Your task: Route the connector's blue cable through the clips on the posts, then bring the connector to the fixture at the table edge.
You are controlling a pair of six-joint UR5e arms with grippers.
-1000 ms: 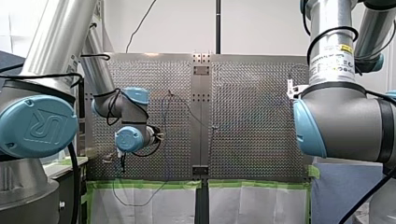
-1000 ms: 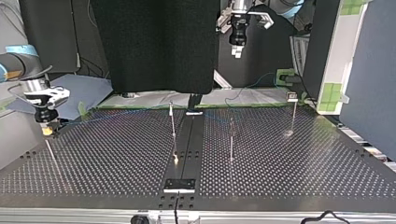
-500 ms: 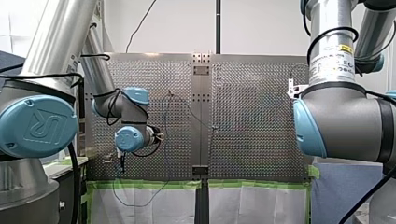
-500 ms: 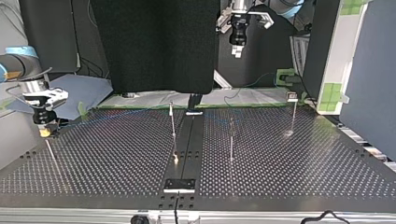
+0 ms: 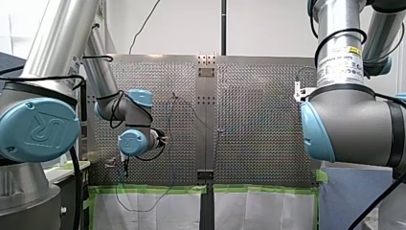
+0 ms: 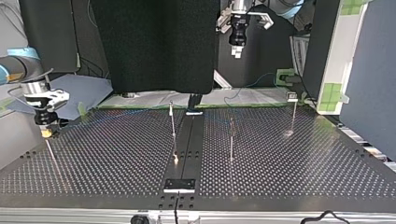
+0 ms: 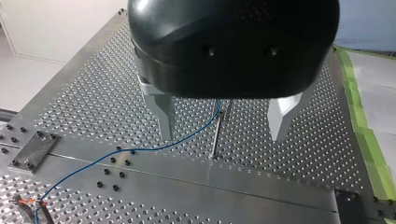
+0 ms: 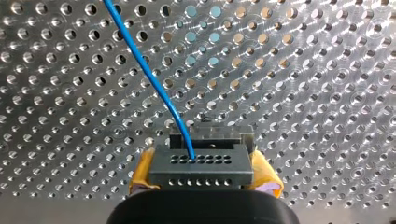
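Note:
In the right wrist view my right gripper (image 8: 203,170) is shut on the dark connector (image 8: 201,163), with yellow pads (image 8: 142,172) on both sides of it. The blue cable (image 8: 144,70) leaves the connector's top and runs off over the perforated plate. A small dark block (image 8: 210,132) lies just ahead of the connector. At the top view's left the right gripper (image 6: 45,133) hangs low over the table's edge. My left gripper (image 7: 222,126) is open, its metal fingers (image 7: 161,112) astride a thin post (image 7: 215,135) that the cable (image 7: 140,150) passes. In the top view the left gripper (image 6: 236,50) hangs high at the back.
Four thin posts (image 6: 173,122) (image 6: 231,140) (image 6: 293,112) stand on the perforated table (image 6: 116,163). A dark centre strip (image 6: 187,140) ends in a black plate (image 6: 179,185). Green tape and white sheeting (image 5: 158,201) line the near edge in the front view. Another clip (image 7: 30,210) stands beyond the left gripper.
My right gripper has sunk very slightly with the connector at the top view's left. The left arm has not moved.

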